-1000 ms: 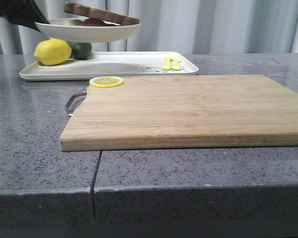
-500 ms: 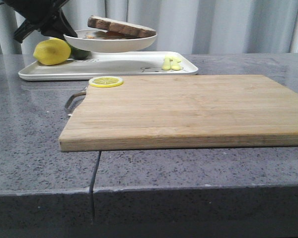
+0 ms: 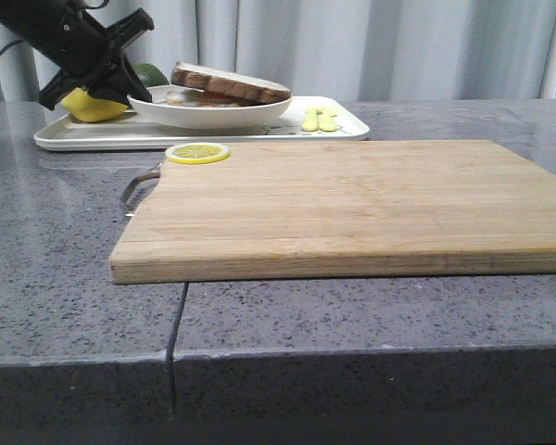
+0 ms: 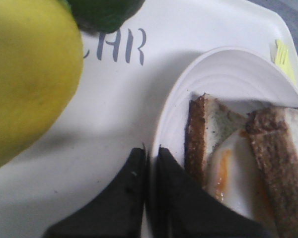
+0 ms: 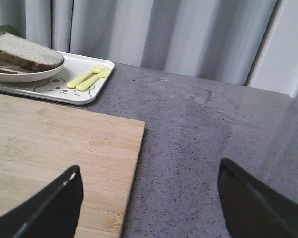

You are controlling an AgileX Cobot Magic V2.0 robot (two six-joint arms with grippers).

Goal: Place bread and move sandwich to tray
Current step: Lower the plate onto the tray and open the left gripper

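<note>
The left end effector (image 4: 149, 163) is pinched on the rim of the white plate (image 3: 208, 115), which is being lowered onto the tray (image 3: 93, 137) with the sandwich (image 3: 230, 85) aboard, so next comes a release and a careful retreat past the lemon (image 3: 93, 107), while the right end effector (image 5: 149, 198) hangs wide and empty over the desk (image 5: 213, 134).

In front of me is a grey speckled stone counter (image 3: 56, 278) with a dark seam (image 3: 178, 334) that runs from its front edge toward the back. The front edge is thick and falls in shadow. Behind the counter hangs a pale grey curtain (image 3: 426, 46) in long vertical folds, closing the whole back. The light is soft and even, and the counter surface shines a little.
</note>
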